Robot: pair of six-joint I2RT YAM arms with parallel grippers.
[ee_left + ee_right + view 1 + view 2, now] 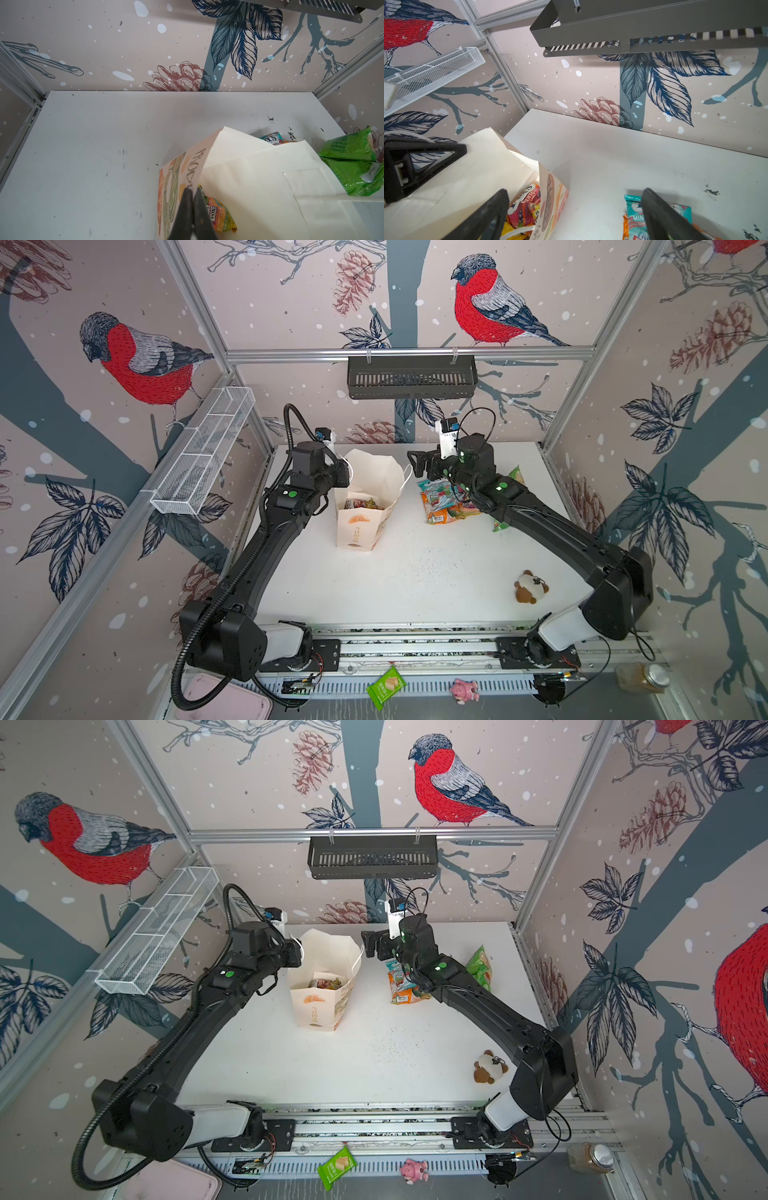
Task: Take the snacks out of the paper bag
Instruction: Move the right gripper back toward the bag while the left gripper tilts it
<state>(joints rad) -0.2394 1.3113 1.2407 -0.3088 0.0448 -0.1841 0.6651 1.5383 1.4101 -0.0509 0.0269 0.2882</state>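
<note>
White table (374, 580) enclosed by bird-print walls (291, 302); black slotted rack (411, 377) hangs above table's rear edge, white mesh basket (203, 456) above its left edge.

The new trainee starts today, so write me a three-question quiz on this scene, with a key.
1. True or false: the left gripper is shut on the rim of the paper bag.
2. The right gripper is: A) open, B) shut on a packet, C) shut on the bag's handle.
3. Are there snacks inside the bag?
Key: 1 true; 2 A; 3 yes.
</note>
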